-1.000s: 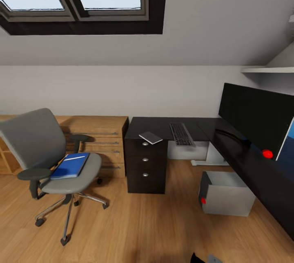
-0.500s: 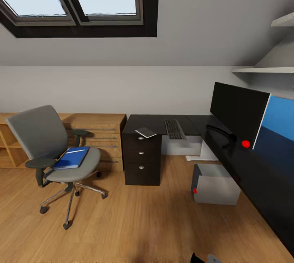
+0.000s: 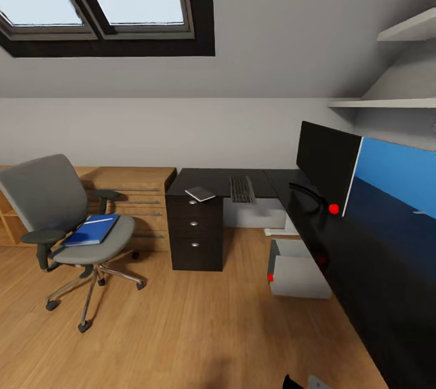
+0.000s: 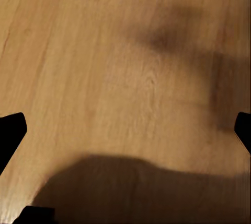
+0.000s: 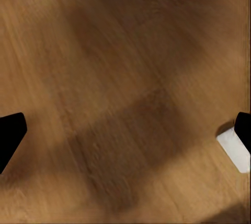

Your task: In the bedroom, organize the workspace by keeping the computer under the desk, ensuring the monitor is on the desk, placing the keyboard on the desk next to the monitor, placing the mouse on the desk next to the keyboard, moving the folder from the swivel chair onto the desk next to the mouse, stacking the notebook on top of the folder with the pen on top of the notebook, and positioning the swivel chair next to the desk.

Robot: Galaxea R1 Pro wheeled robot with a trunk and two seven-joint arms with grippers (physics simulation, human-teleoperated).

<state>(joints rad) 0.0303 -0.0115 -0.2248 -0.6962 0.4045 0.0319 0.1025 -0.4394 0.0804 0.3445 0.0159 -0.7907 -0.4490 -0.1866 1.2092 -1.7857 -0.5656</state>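
Two flat slabs: glossy blue folder [image 3: 91, 230] on padded swivel chair [image 3: 57, 219], at nine o'clock of black-topped desk [image 3: 218, 182]. Matte grey notebook [image 3: 200, 194] there. Left gripper [image 4: 125, 125] and right gripper [image 5: 125, 130] spread wide, empty, above plank floor [image 5: 120, 78].

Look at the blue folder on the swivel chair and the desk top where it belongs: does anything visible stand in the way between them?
Nothing visible does. The folder lies flat on the swivel chair seat; between it and the desk is the chair's armrest and a low wooden cabinet, both below a lifted path.
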